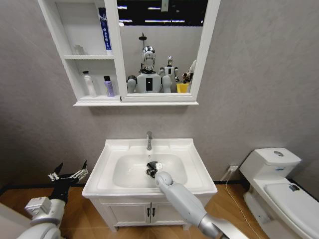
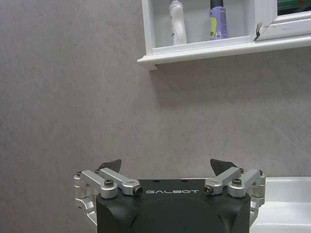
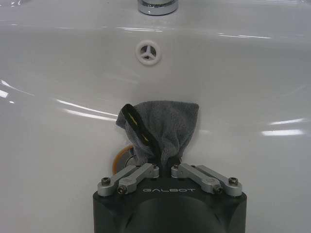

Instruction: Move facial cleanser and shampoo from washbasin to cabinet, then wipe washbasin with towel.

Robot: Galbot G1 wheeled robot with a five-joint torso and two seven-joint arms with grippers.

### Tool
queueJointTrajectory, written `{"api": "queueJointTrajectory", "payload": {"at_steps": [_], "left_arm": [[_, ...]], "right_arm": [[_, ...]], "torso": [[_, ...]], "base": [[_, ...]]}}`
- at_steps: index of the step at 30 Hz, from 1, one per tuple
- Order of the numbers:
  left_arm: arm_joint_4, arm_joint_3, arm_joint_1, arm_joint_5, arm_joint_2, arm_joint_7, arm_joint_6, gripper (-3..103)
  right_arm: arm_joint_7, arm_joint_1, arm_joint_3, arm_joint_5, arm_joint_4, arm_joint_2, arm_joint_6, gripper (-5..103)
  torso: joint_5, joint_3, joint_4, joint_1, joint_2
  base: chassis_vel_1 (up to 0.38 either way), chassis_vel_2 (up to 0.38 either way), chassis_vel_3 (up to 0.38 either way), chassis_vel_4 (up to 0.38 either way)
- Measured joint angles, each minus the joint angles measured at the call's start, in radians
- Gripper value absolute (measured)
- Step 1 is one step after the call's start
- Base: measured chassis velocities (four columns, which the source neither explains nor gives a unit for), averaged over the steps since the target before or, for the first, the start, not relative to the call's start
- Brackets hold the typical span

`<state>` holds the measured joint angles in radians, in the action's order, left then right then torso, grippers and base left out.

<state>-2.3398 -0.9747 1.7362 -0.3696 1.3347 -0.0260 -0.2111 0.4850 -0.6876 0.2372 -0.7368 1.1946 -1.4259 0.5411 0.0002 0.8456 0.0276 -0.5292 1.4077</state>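
The white facial cleanser (image 1: 89,83) (image 2: 177,22) and the purple shampoo (image 1: 108,86) (image 2: 218,22) stand side by side on the lowest open shelf of the cabinet (image 1: 94,102) (image 2: 194,48). Down in the bowl of the washbasin (image 1: 197,155) (image 3: 58,73), my right gripper (image 1: 152,168) (image 3: 165,167) is shut on the bunched dark towel (image 3: 163,126), whose yellow-edged fold hangs onto the ceramic over the drain (image 3: 121,158). My left gripper (image 1: 70,175) (image 2: 166,167) hangs open and empty, left of the basin and facing the wall.
The chrome tap (image 1: 148,140) (image 3: 157,6) rises behind the bowl, above the overflow hole (image 3: 147,52). A tall blue-and-white tube (image 1: 103,27) stands on the top shelf. A toilet (image 1: 276,174) is at the right, and a two-door cupboard (image 1: 149,211) sits under the basin.
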Motion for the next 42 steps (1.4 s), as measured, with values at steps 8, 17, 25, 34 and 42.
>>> {"api": "queueJointTrajectory", "payload": {"at_steps": [8, 17, 25, 34, 42], "left_arm": [[0.0, 0.0, 0.0, 0.0, 0.0, 0.0, 0.0, 100], [0.0, 0.0, 0.0, 0.0, 0.0, 0.0, 0.0, 100], [0.0, 0.0, 0.0, 0.0, 0.0, 0.0, 0.0, 100], [0.0, 0.0, 0.0, 0.0, 0.0, 0.0, 0.0, 100], [0.0, 0.0, 0.0, 0.0, 0.0, 0.0, 0.0, 100]], "right_arm": [[-0.022, 0.005, 0.0, 0.027, -0.022, -0.017, -0.015, 6], [-0.02, 0.011, 0.007, 0.026, -0.015, -0.025, -0.015, 6], [-0.018, 0.009, 0.004, 0.016, -0.008, -0.026, -0.014, 6], [-0.024, 0.005, -0.005, 0.032, -0.015, -0.007, -0.045, 6], [-0.05, -0.012, -0.006, 0.09, 0.006, 0.02, -0.087, 6]], "torso": [[0.0, 0.0, 0.0001, 0.0, 0.0], [0.0, 0.0, -0.0001, 0.0, 0.0], [0.0, 0.0, 0.0, 0.0, 0.0], [0.0001, 0.0, 0.0001, 0.0, 0.0], [0.0001, 0.0, 0.0, 0.0, 0.0]], "base": [[0.0, 0.0, 0.0, 0.0], [0.0, 0.0, 0.0, 0.0], [0.0, 0.0, 0.0, 0.0], [0.0, 0.0, 0.0, 0.0], [0.0, 0.0, 0.0, 0.0]]}}
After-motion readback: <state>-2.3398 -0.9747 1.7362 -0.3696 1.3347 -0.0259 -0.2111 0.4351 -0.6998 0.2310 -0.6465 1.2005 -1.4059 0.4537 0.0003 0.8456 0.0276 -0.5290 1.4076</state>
